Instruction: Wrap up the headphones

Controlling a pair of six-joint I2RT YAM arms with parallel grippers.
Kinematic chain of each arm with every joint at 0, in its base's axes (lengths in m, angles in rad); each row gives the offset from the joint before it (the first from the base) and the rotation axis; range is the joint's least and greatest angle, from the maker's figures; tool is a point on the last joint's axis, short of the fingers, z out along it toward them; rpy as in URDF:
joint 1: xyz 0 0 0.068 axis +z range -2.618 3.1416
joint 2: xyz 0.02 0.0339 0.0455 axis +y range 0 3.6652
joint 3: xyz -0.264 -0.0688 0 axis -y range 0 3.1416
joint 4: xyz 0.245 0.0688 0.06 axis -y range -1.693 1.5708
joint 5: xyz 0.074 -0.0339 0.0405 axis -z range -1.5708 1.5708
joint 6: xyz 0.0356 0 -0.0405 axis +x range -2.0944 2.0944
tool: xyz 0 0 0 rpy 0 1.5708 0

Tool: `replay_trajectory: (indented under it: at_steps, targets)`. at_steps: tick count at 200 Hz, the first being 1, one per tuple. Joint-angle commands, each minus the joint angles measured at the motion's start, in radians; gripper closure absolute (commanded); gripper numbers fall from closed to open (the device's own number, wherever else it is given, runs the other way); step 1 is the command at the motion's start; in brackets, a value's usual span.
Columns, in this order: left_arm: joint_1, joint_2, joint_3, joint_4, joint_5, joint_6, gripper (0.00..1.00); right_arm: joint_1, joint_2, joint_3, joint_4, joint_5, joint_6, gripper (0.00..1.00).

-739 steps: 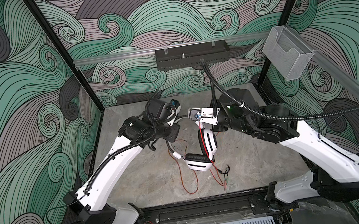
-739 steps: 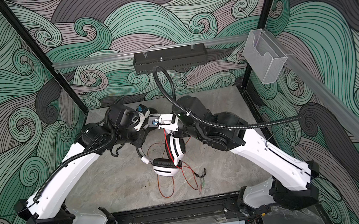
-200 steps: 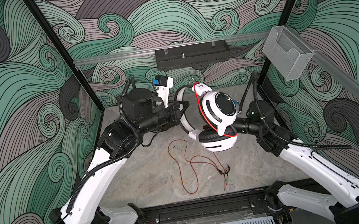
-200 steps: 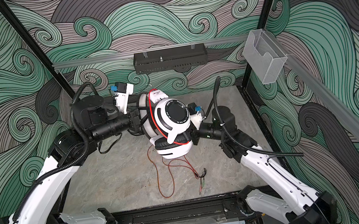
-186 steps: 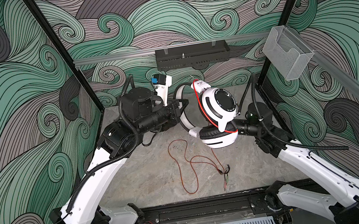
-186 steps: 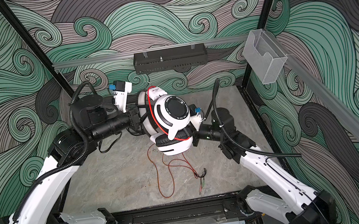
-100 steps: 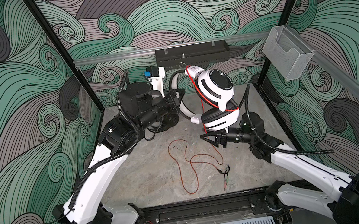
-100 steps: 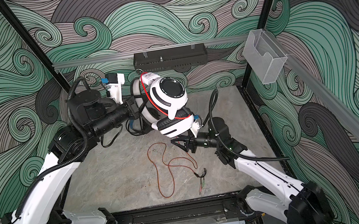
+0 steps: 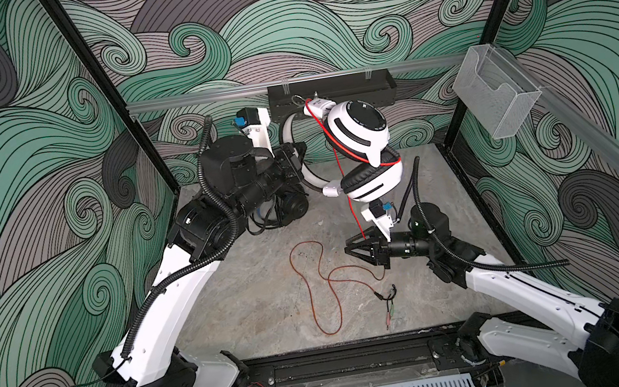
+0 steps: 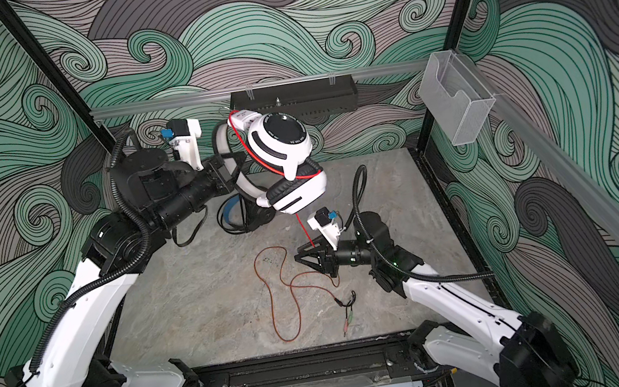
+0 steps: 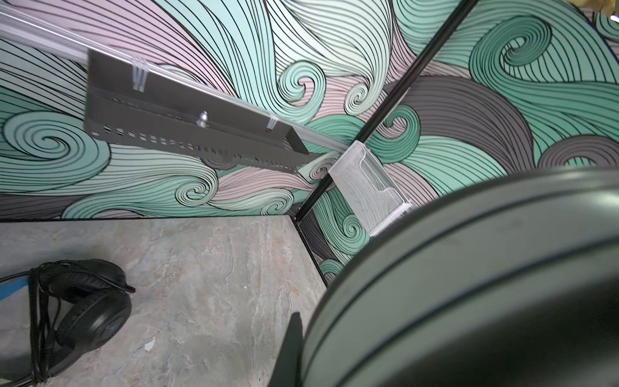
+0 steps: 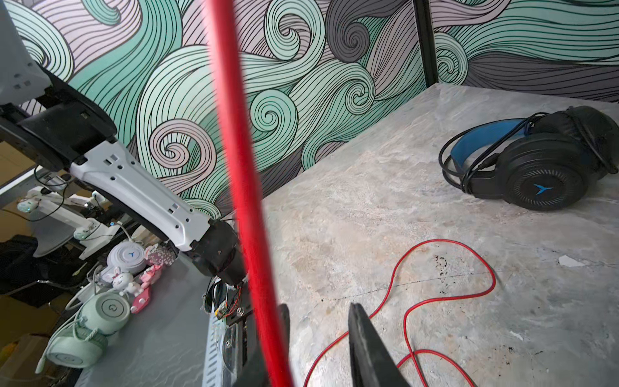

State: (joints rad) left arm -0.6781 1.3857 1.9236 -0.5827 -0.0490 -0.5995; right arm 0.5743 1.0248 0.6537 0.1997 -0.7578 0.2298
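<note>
Well above the grey stone-look table (image 9: 258,303), the right claw (image 12: 317,308) is partly open and pinches nothing. The thin red cord (image 12: 241,167) hangs right beside one of its fingers and loops on the table. Up high, the left claw (image 10: 234,163) is closed tight on the white band of the white-and-black headset (image 9: 357,132), which is up in the air. The black headset with a blue band (image 12: 536,174) lies near the back wall, with its black cord wound round it.

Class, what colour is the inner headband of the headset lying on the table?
The headband is blue; the right wrist view shows it best.
</note>
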Motion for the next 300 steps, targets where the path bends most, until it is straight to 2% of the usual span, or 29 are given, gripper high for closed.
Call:
replay_trajectory:
  at_steps: [1,24,52,75,85,91,157,168,191,223,256,278,300]
  targets:
    - [0.025,0.002,0.093,0.089,-0.029,-0.056,1.00,0.003,-0.020,-0.008,-0.068,0.033,-0.054,0.72]
    - [0.041,0.010,0.106,0.090,-0.041,-0.066,1.00,0.004,-0.021,0.005,-0.094,0.046,-0.074,0.82]
    - [0.065,0.025,0.115,0.108,-0.032,-0.089,1.00,0.005,-0.022,0.038,-0.147,0.051,-0.107,1.00]
    - [0.069,0.067,0.164,0.095,-0.007,-0.084,1.00,0.010,-0.016,0.037,-0.136,0.052,-0.106,1.00]
    - [0.069,0.076,0.181,0.080,-0.002,-0.077,1.00,0.010,-0.018,0.038,-0.140,0.063,-0.110,0.84]
    - [0.069,0.075,0.182,0.077,0.000,-0.074,1.00,0.010,-0.022,0.035,-0.139,0.070,-0.115,0.80]
    - [0.069,0.070,0.184,0.067,0.038,-0.084,1.00,0.009,0.059,0.051,-0.054,0.041,-0.109,0.70]
    - [0.068,0.066,0.182,0.062,0.041,-0.088,1.00,0.010,0.079,0.064,-0.050,0.037,-0.115,0.71]
    - [0.068,0.058,0.178,0.060,0.043,-0.091,1.00,0.009,0.130,0.085,-0.035,0.019,-0.120,0.80]
    - [0.069,0.045,0.172,0.048,-0.007,-0.091,1.00,0.015,0.128,0.099,-0.080,0.024,-0.147,1.00]
    - [0.082,0.047,0.172,0.046,-0.119,-0.093,1.00,0.060,0.042,0.106,-0.265,0.136,-0.241,1.00]
    - [0.108,0.073,0.192,0.053,-0.141,-0.123,1.00,0.121,-0.011,0.116,-0.368,0.229,-0.285,1.00]
    - [0.115,0.112,0.232,0.044,-0.182,-0.103,1.00,0.188,-0.039,0.154,-0.472,0.308,-0.335,1.00]
